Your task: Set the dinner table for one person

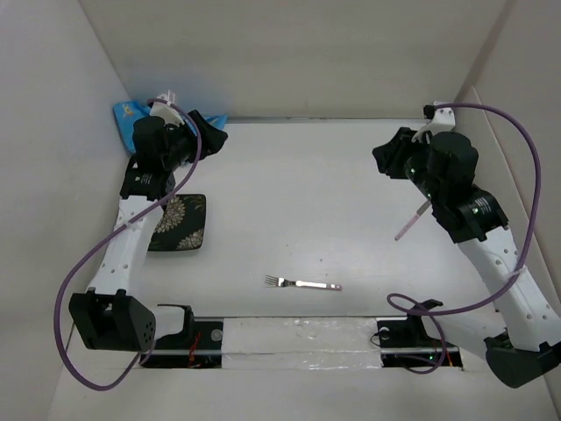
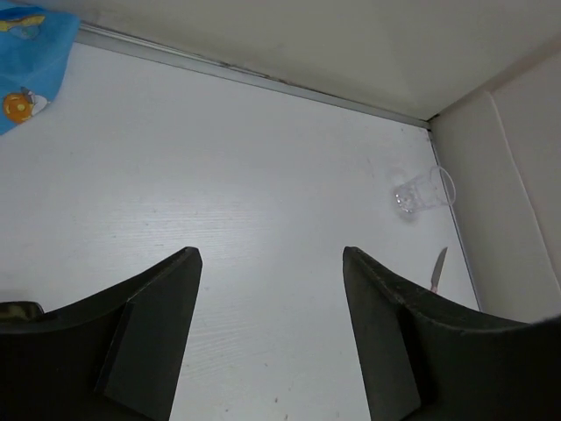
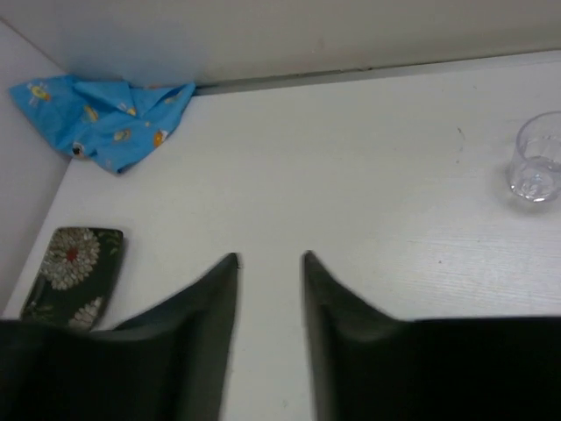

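Barely begun, judging by the scatter. Nearest, at lower centre of the overhead view: fork [image 1: 302, 283] flat on the white bench [image 1: 307, 184], tines to the left, well apart from everything else. Further up at left: dark floral plate [image 1: 180, 222] beside the left arm, with no cutlery near it. At right, about level with that: pink-handled knife [image 1: 410, 221] lying aslant, its upper end hidden by the right arm. Beyond, left gripper [image 2: 270, 256] hovering over bare bench with jaws spread wide and empty; right gripper [image 3: 269, 258] likewise above the surface, jaws drawn to a narrow gap with nothing between them. Farthest back: clear glass [image 3: 536, 158] upright toward the far right, and blue cartoon-print cloth [image 3: 105, 118] crumpled into the upper left corner. Not yet grouped into any place setting. Left to do, probably: spread the cloth flat, centre the plate on it, flank it with fork and knife, stand the glass above.
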`<state>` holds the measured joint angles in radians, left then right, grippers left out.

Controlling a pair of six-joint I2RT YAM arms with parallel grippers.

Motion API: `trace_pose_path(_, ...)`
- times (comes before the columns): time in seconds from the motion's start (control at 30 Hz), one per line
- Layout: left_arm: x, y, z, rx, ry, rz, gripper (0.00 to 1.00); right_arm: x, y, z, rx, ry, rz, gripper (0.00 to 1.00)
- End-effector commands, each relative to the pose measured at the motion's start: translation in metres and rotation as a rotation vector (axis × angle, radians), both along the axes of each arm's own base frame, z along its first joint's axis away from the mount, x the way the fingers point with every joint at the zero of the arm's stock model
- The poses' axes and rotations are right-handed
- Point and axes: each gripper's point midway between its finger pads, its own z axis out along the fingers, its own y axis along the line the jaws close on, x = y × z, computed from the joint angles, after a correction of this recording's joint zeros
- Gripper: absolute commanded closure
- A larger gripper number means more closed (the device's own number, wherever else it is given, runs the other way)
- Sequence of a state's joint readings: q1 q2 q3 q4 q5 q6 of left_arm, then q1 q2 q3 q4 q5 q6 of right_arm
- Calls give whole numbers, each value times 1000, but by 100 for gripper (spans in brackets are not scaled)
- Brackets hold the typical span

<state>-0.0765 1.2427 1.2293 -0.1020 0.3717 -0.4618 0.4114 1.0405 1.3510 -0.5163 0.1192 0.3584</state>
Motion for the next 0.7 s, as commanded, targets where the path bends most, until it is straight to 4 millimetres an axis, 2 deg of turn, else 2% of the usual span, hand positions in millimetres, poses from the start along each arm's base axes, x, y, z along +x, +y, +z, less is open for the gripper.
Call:
trace_pose_path(0.0,9,15,27,-14,-58,103,37,-2,6,6,10,-30,33,70)
trace_pose_path(0.03,15,25,31,-7,-54,167,38,-1,8,3,9,-25,42,97)
trace_pose_path(0.1,30,36,26,4,-22,241,48,0,18,-9,9,7,91,100)
trace_pose_path(0.13,35,40,36,-6,-22,268,57,0,24,-12,11,13,113,100)
trace_pose_path(0.17,47,40,27,-21,15,284,78,2,27,-17,11,23,123,100)
trace_pose_path(0.2,53,42,28,-24,19,301,91,0,33,-24,15,37,154,100)
trace_pose_path(0.23,60,49,39,-27,2,330,100,2,35,-23,25,26,160,100)
trace_pose_path(0.27,73,50,28,-30,34,349,100,2,37,-25,29,31,166,100)
trace_pose_path(0.33,87,69,28,-40,43,408,100,2,39,-30,27,45,181,100)
trace_pose_path(0.37,98,78,12,-43,83,437,100,2,39,-31,25,49,181,100)
trace_pose_path(0.4,104,101,4,-79,110,502,100,-1,42,-32,21,49,191,100)
trace_pose_path(0.43,108,112,-5,-98,129,531,98,-2,41,-36,13,56,191,100)
trace_pose_path(0.47,115,125,-27,-118,178,566,81,-2,40,-39,7,62,188,100)
trace_pose_path(0.5,118,131,-38,-187,216,568,75,-2,39,-41,5,63,185,100)
trace_pose_path(0.53,122,150,-47,-211,223,588,70,-3,39,-48,1,69,186,100)
trace_pose_path(0.57,127,155,-65,-210,258,600,63,-6,41,-49,1,68,196,100)
trace_pose_path(0.63,129,171,-82,-170,294,683,52,-6,42,-54,0,81,198,100)
trace_pose_path(0.67,134,175,-98,-150,326,698,52,-6,42,-58,-2,90,201,99)
